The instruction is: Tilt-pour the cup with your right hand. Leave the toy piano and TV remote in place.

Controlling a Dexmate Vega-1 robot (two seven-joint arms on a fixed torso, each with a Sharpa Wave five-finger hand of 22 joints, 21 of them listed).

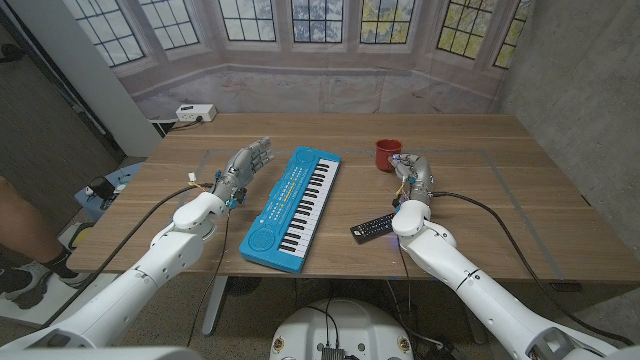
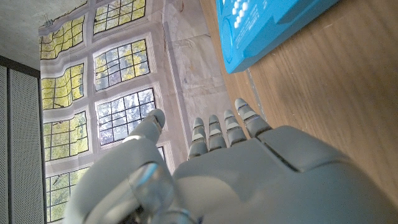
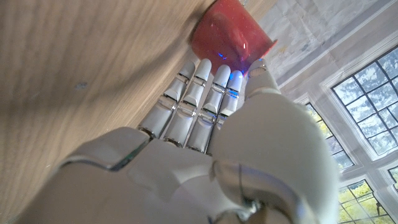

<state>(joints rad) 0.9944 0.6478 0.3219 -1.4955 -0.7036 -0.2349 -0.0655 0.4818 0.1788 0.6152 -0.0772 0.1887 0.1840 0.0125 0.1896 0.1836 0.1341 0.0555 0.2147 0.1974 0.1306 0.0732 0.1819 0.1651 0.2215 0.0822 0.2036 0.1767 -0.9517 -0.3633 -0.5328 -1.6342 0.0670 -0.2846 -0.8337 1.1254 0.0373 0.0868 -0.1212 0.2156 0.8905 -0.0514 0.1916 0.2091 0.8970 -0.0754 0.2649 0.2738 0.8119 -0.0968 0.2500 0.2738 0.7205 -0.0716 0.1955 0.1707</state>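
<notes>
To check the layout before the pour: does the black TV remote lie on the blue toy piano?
No, the black TV remote lies on the wooden table, apart from the blue toy piano.

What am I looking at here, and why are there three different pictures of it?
This is a two-armed robot with human-like hands, standing at a wooden table. The wide picture comes from a camera on its head, looking down over both arms. The other two come from cameras on each wrist, looking along the palm side of that hand, so they appear turned.

On the table lie a blue toy piano, a black TV remote and a red cup.

The left hand waits beside the piano, fingers apart, holding nothing. The right hand has its fingers at the cup, which stands upright just ahead of them. Whether they touch it is hard to tell.
</notes>
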